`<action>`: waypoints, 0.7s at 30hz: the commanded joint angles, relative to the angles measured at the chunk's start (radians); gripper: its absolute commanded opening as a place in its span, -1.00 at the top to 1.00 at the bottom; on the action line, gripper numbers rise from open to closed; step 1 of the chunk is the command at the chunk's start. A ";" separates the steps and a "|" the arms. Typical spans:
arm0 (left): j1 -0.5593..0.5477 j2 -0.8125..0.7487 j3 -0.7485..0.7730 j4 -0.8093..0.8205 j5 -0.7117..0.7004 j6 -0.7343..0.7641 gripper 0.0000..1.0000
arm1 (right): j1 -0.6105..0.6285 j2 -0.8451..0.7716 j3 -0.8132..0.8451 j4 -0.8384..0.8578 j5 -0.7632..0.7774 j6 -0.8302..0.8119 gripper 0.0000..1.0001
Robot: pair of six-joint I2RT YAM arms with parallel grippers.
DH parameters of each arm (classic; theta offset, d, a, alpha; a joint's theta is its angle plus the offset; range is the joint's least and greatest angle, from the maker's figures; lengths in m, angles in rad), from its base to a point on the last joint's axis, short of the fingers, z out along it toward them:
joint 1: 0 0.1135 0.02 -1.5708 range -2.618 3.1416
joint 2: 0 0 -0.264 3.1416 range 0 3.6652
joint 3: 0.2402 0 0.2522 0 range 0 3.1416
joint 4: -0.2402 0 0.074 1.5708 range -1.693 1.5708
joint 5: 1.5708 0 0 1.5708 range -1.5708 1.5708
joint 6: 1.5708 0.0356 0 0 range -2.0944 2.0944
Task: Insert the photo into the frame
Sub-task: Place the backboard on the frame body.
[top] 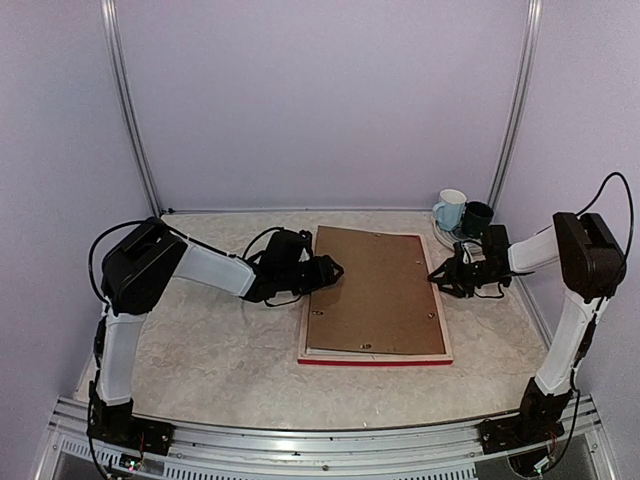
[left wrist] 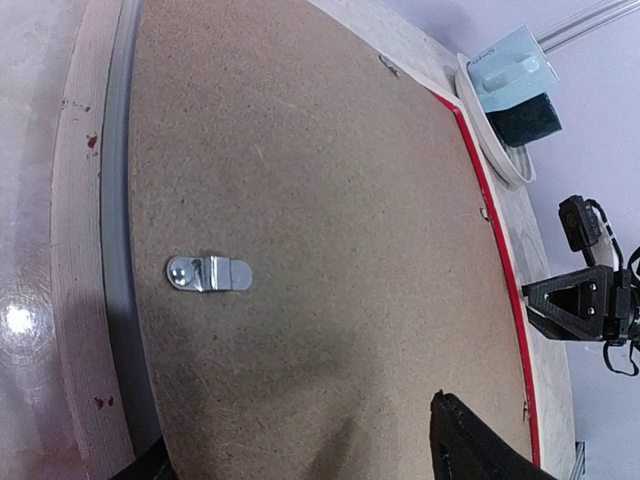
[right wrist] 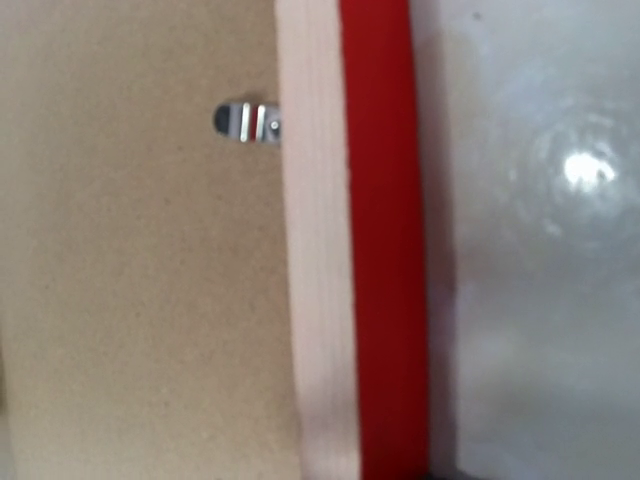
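The frame (top: 375, 361) lies face down in the middle of the table, its red face and pale wood sides showing at the edges. A brown backing board (top: 375, 290) fills it, so the photo is hidden. My left gripper (top: 333, 270) is open at the frame's left edge, low over the board (left wrist: 300, 200), one finger (left wrist: 475, 440) above the board. My right gripper (top: 436, 277) sits at the frame's right edge (right wrist: 375, 250) and looks open and empty; its fingers barely show in its own wrist view.
Small metal turn tabs (left wrist: 208, 273) sit on the board near the frame's sides, one in the right wrist view (right wrist: 250, 122). A light blue mug (top: 452, 208) and a dark mug (top: 477, 217) stand on a plate at the back right, near my right arm.
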 commanded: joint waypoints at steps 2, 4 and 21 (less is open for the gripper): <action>-0.015 -0.017 0.037 -0.193 -0.060 0.046 -0.52 | 0.030 0.026 0.006 -0.031 -0.036 -0.006 0.17; -0.020 -0.018 0.057 -0.229 -0.072 0.053 -0.54 | 0.030 0.028 0.006 -0.028 -0.037 -0.004 0.17; -0.040 -0.060 0.139 -0.408 -0.184 0.079 -0.86 | 0.030 0.025 0.001 -0.026 -0.039 -0.005 0.17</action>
